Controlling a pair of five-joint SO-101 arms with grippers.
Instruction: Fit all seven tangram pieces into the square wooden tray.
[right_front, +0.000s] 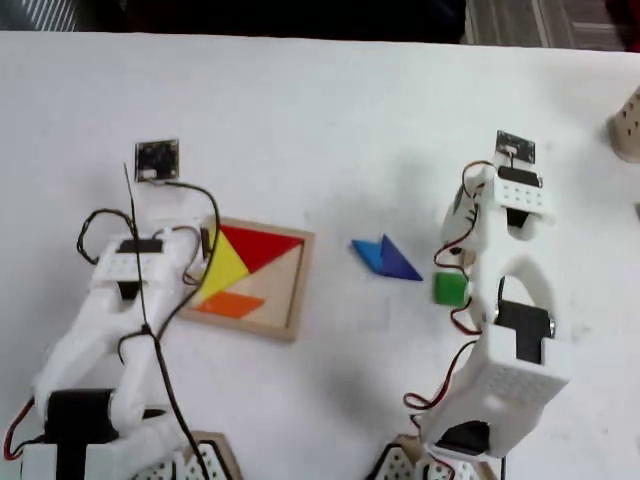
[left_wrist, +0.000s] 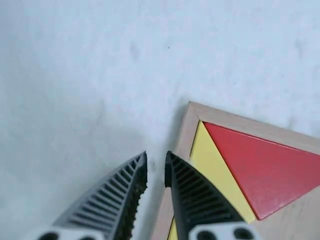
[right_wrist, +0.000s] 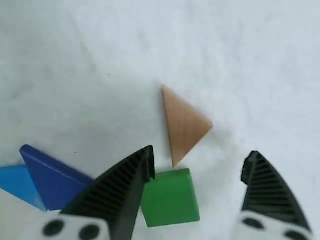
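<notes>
The left gripper (left_wrist: 156, 160) is held almost closed and empty, at the outer edge of the square wooden tray (left_wrist: 186, 135). A yellow triangle (left_wrist: 215, 170), a red triangle (left_wrist: 265, 165) and an orange piece (right_front: 230, 304) are seated in the tray. The right gripper (right_wrist: 201, 155) is spread wide and empty over a green square (right_wrist: 170, 197) on the white tabletop (right_front: 350, 120). A tan triangle (right_wrist: 184, 125) is pointed at the square's edge. A dark blue triangle (right_wrist: 52, 182) and a light blue piece (right_wrist: 17, 182) are laid together near the square.
</notes>
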